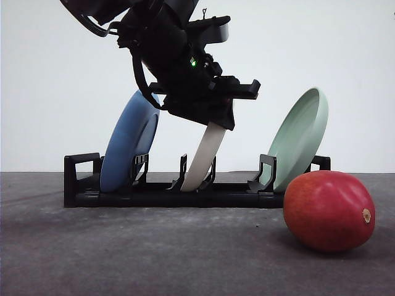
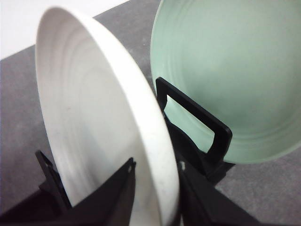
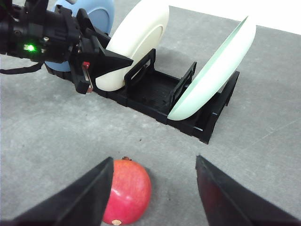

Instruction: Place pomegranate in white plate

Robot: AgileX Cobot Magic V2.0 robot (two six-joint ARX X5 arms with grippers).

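So right now your left gripper (image 2: 155, 188) has its fingers straddling the rim of the white plate (image 2: 94, 117), one on each side, but I honestly can't tell if they're actually pinching it or just parked around it. The plate's standing on edge in the middle slot of the black rack (image 1: 185, 194), with the blue plate (image 1: 126, 148) on one side and the pale green plate (image 1: 299, 139) on the other. The pomegranate (image 1: 329, 211) is sitting on the grey table (image 1: 154, 253) in front of the rack's green-plate end, and your right gripper (image 3: 153, 188) hangs about half open just above and beside it, holding nothing. My worry: if you lift that plate crooked, the rim could snag the rack's dividers and drag the whole rack, or knock the green plate out. Also that fruit is glossy and egg-shaped, so an off-centre squeeze could squirt it away rolling.
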